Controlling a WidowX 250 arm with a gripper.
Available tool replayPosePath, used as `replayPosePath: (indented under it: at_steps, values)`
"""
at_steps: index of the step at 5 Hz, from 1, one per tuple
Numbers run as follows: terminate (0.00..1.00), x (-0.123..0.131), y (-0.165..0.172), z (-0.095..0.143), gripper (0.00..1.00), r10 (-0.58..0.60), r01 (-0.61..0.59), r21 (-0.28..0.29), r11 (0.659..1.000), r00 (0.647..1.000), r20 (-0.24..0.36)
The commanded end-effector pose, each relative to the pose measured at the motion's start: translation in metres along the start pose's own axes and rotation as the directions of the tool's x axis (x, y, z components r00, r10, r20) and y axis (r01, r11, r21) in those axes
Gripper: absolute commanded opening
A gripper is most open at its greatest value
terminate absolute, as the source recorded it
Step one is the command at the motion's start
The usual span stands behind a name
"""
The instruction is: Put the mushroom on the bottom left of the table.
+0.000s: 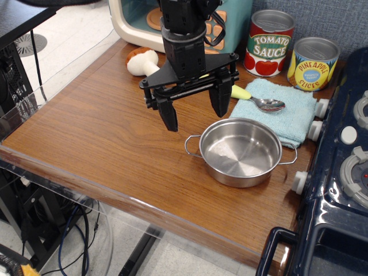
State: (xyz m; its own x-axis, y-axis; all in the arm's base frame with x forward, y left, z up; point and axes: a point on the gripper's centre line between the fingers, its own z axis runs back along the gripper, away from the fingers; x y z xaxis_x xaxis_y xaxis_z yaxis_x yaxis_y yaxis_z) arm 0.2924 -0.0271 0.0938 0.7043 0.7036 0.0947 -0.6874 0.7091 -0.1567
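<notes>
The mushroom (pixel 142 61) lies on its side at the far left of the table (pixel 98 138), brown cap to the left, cream stem pointing right, partly hidden behind my arm. My gripper (pixel 194 112) hangs open and empty above the table's middle, in front of and to the right of the mushroom, apart from it. Its two black fingers (pixel 168 115) point down, spread wide.
A steel pot (pixel 241 150) sits just right of the gripper. A light blue cloth (pixel 284 109) with a yellow-green handled spoon (pixel 261 101) lies behind it. A tomato sauce can (pixel 269 43) and pineapple can (pixel 312 64) stand at the back. A dark blue toy stove (pixel 339 172) is at right, a toy oven (pixel 138 20) at back.
</notes>
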Motion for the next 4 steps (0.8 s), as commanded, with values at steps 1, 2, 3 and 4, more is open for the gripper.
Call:
replayPosePath:
  at_steps: [1,2,3,4]
  values:
    - [0.0,0.0,0.0,0.0,1.0,0.0,0.0,0.0,1.0,1.0,0.0]
    - [0.0,0.025,-0.008,-0.002,1.0,0.056,-0.056,-0.005,0.998,0.998,0.03]
    - [0.0,0.057,-0.013,-0.006,1.0,0.117,-0.117,-0.007,0.993,0.991,0.065]
    - [0.0,0.091,-0.018,-0.01,1.0,0.192,-0.191,-0.019,0.981,0.978,0.087]
